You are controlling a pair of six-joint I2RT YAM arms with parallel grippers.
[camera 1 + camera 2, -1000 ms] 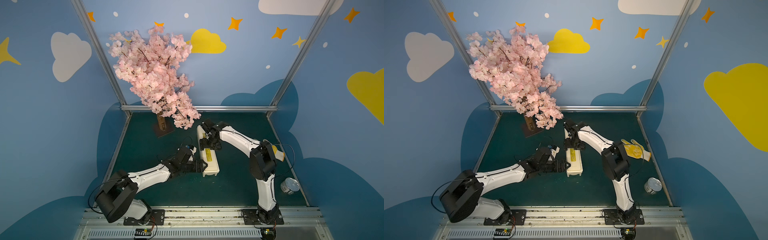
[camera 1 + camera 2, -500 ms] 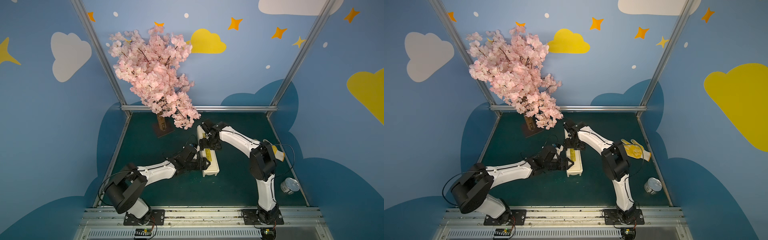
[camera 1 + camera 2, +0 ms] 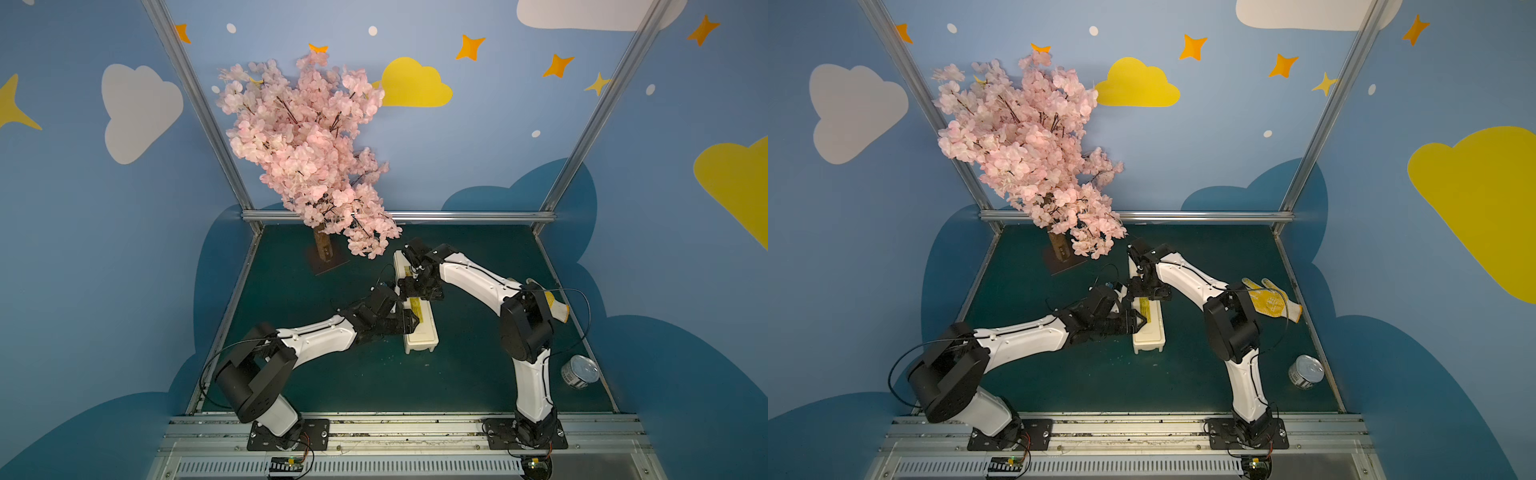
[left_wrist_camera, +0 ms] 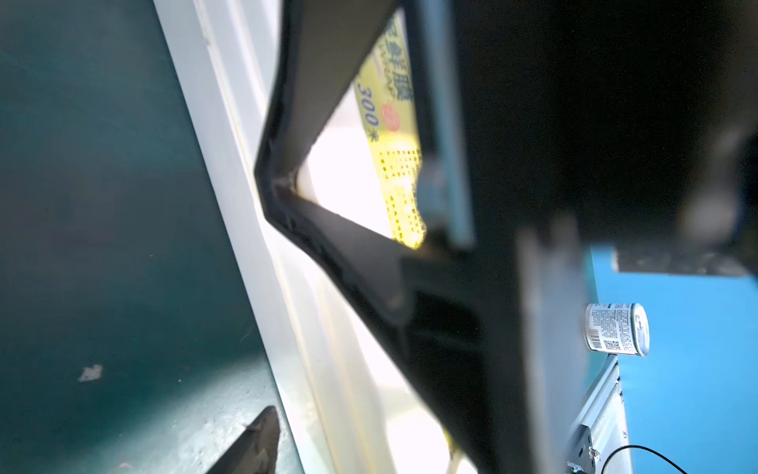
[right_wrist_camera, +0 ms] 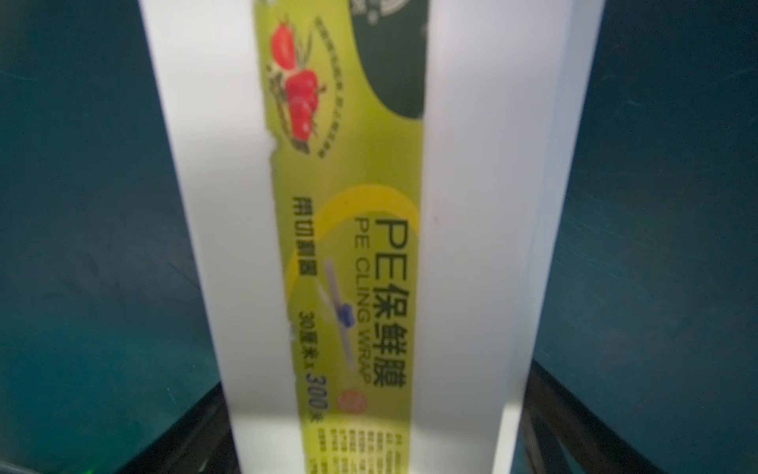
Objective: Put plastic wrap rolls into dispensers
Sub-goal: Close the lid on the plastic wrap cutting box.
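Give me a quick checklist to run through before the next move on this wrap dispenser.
1. The dispenser flat on the table: ok.
2. Its lid down, yellow label up: ok.
3. A roll inside: cannot tell; none in sight.
4. The right tool straddling the dispenser: ok.
5. The left tool gripping the dispenser's long edge: cannot tell.
6. The tin can away from both arms: ok.

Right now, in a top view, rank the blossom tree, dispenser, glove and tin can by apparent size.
1. blossom tree
2. dispenser, though partly covered
3. glove, partly hidden
4. tin can
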